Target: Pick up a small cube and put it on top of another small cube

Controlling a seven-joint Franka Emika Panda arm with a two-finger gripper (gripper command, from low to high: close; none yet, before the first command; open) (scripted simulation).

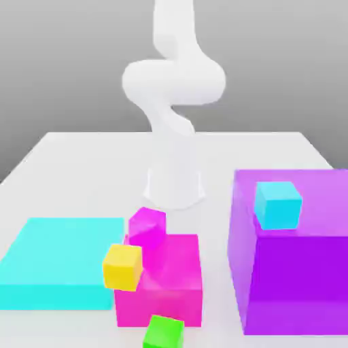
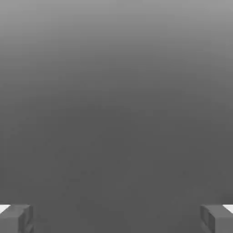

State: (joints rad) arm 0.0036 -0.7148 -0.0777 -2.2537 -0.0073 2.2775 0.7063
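Note:
The small bright green cube point(image 1: 164, 333) sits on the white table at the near edge of the exterior view, just in front of a large pink block point(image 1: 173, 285). A small yellow cube point(image 1: 123, 266) rests against the pink block's corner on the exterior view's left. Behind it a small magenta cube point(image 1: 147, 228) lies tilted on that block's far edge. A small cyan cube point(image 1: 278, 204) stands on top of a large purple block point(image 1: 299, 272). In the hand view my gripper point(image 2: 116, 219) is open, its grey fingertips point(image 2: 16, 218) far apart with only grey background between them.
A flat cyan slab point(image 1: 58, 262) lies on the exterior view's left. The white arm's base point(image 1: 174, 185) stands behind the blocks in the middle, and the arm rises out of the top of the picture. The table point(image 1: 88, 163) stretches back to both sides of the base.

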